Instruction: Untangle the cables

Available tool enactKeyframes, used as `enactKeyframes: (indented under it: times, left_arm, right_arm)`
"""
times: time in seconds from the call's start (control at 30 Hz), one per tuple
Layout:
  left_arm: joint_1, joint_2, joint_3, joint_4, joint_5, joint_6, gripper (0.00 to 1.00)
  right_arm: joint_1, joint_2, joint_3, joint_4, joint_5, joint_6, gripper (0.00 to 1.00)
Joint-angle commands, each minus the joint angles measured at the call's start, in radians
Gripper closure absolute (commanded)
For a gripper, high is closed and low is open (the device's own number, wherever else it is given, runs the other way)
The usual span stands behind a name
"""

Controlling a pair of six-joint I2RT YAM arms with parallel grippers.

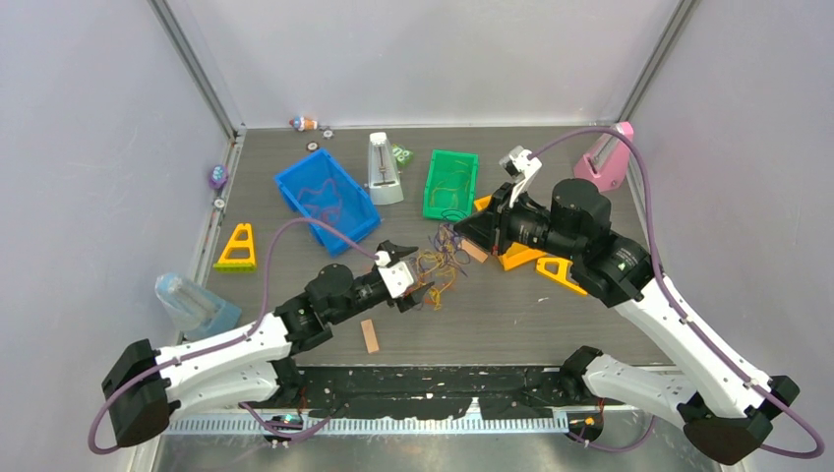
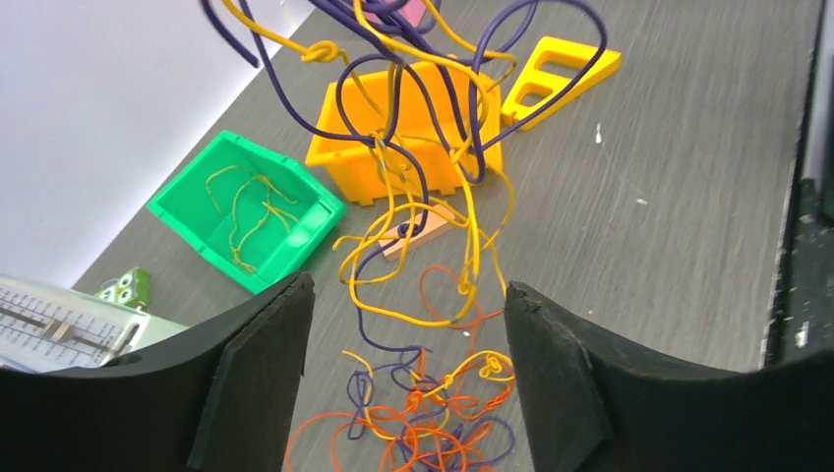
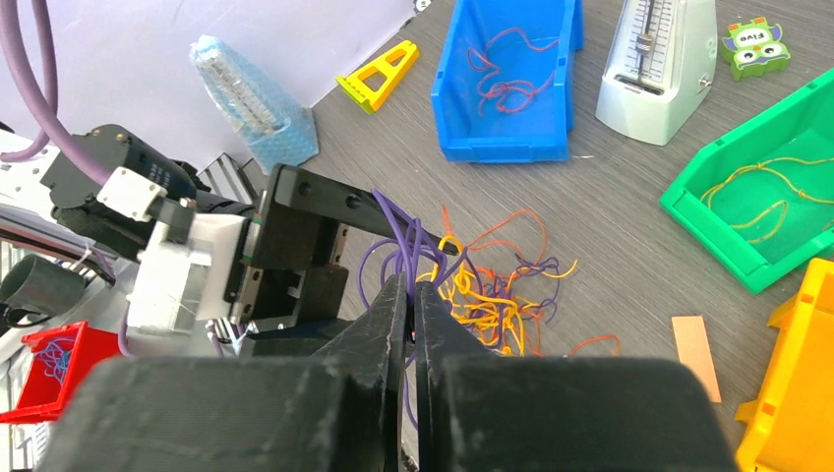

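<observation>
From above, we see the cables (image 1: 440, 264) as a loose tangle of orange, yellow and purple strands near the middle of the table (image 1: 551, 324), between the two arms. The left gripper (image 1: 421, 295) sits at the tangle's nine o'clock and the right gripper (image 1: 462, 234) at its one o'clock. From this height we cannot tell how either pair of jaws stands. A blue bin (image 1: 293, 187) lies at the tangle's ten o'clock and a green bin (image 1: 470, 167) at its twelve, with a metronome (image 1: 382, 172) standing between them.

In the left wrist view, the left gripper (image 2: 408, 295) has its fingers (image 2: 266, 374) wide apart, gripping nothing. Between them, orange loops of the cables (image 2: 433, 388) lie on the table at six o'clock, while purple and yellow strands rise towards twelve and leave the frame. Behind them stands an orange bin (image 2: 344, 162). The green bin (image 2: 285, 258), at nine o'clock, holds a few yellow cables.

In the right wrist view, the right gripper (image 3: 411, 290) is pressed together on a few purple strands, which loop up from its tips. The rest of the cables (image 3: 492, 300) lie on the table just at the tips' two o'clock. The left gripper is close by at ten o'clock. The blue bin (image 3: 502, 147) at twelve o'clock holds red cables.
</observation>
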State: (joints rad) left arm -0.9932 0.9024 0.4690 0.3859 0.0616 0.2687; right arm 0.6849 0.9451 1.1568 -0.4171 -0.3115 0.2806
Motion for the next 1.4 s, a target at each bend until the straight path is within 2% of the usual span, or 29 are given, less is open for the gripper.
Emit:
enactKeyframes:
  times: [0.0,0.1,0.13,0.23,0.37,0.5,0.63,0.7,0.8,0.9,1.0,1.2,1.37]
  left_arm:
    - [-0.003,0.047,0.068,0.092,-0.019,0.067,0.35]
    - [-0.003,0.097,0.11,0.068,0.031,0.048,0.51]
    - [-0.003,0.107,0.119,0.067,0.04,0.039,0.61]
    - [-0.003,0.107,0.117,0.069,0.047,0.02,0.99]
    - [-0.003,0.05,0.059,0.078,-0.041,-0.046,1.0]
    - [0.026,-0.048,-0.002,-0.028,-0.268,-0.192,1.0]
    - [0.191,-0.157,-0.044,-0.262,-0.329,-0.479,1.0]
    - [0.299,-0.223,-0.069,-0.373,-0.402,-0.634,1.0]
    - [0.403,-0.326,-0.126,-0.44,-0.401,-0.727,1.0]
    - [0.457,-0.374,-0.148,-0.482,-0.399,-0.766,1.0]
    - [0.481,-0.364,-0.133,-0.533,-0.408,-0.787,1.0]
    - [0.501,-0.349,-0.116,-0.58,-0.463,-0.855,1.0]
    - [0.531,-0.342,-0.101,-0.649,-0.523,-0.92,1.0]
  right_arm:
    - [0.001,0.003,0.043,0.045,-0.028,0.009,0.95]
    - [0.002,0.004,0.044,0.044,-0.029,0.012,0.95]
    - [0.001,0.003,0.043,0.044,-0.028,0.012,0.95]
    - [0.0,0.0,0.036,0.038,-0.014,0.008,0.95]
    - [0.001,-0.011,0.022,-0.023,0.126,-0.006,0.95]
    - [0.0,-0.041,-0.021,-0.109,0.487,-0.011,0.95]
    - [-0.01,-0.105,-0.09,-0.175,0.827,0.031,0.95]
    - [-0.03,-0.14,-0.122,-0.202,0.943,0.057,0.95]
    - [-0.08,-0.196,-0.155,-0.229,1.039,0.087,0.95]
    - [-0.109,-0.262,-0.168,-0.25,1.137,0.102,0.95]
    - [-0.132,-0.306,-0.163,-0.256,1.211,0.095,0.95]
    - [-0.135,-0.333,-0.121,-0.251,1.257,0.048,0.95]
    - [-0.136,-0.368,-0.106,-0.265,1.343,0.073,0.95]
